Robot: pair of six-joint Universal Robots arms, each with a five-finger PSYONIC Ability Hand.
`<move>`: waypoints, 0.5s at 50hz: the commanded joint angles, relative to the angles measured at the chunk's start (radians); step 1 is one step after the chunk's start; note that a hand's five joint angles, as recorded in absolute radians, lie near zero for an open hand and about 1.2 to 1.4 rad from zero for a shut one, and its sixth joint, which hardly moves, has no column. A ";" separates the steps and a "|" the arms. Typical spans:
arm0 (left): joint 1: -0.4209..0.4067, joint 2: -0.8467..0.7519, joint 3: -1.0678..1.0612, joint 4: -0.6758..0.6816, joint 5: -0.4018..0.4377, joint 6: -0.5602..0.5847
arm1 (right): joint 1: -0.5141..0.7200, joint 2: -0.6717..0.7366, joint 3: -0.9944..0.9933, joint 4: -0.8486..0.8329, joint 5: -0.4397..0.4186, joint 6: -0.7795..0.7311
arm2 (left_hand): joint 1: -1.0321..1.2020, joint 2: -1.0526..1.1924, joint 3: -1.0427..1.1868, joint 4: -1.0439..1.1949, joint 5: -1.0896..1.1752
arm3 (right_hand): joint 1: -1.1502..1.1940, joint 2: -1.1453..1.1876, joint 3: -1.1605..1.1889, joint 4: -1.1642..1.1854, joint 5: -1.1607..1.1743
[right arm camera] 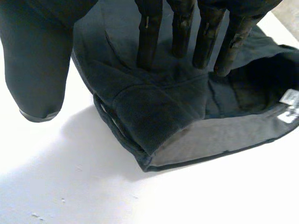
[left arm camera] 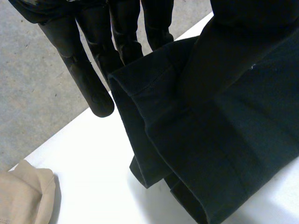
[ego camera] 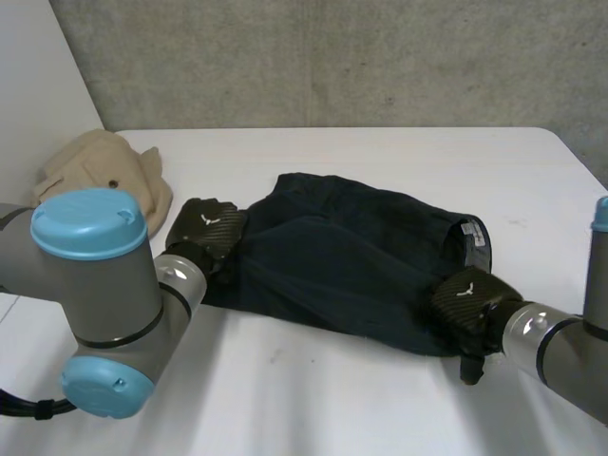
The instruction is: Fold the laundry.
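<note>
A dark navy garment [ego camera: 351, 256] lies crumpled across the middle of the white table [ego camera: 313, 399], its waistband with a white label [ego camera: 472, 233] at the right end. My left hand [ego camera: 204, 231] is at the garment's left end. In the left wrist view the folded hem [left arm camera: 154, 107] runs up between its fingers [left arm camera: 88, 84] and thumb, pinched there. My right hand [ego camera: 467, 302] sits at the near right corner by the waistband. Its straight fingers [right arm camera: 149, 37] rest with their tips on the cloth [right arm camera: 154, 112], and the thumb [right arm camera: 35, 70] stands apart over the table.
A beige garment [ego camera: 104, 171] lies bunched at the table's back left corner, just beyond my left hand, and shows as beige cloth [left arm camera: 23, 196] in the left wrist view. A grey wall stands behind the table. Bare tabletop runs along the near edge.
</note>
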 commanded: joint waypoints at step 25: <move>0.013 0.118 0.006 -0.162 0.003 -0.029 | -0.038 -0.128 -0.034 -0.210 0.024 -0.026 | 0.258 0.202 0.208 0.199 0.221 | 0.865 1.046 1.096 1.098 1.101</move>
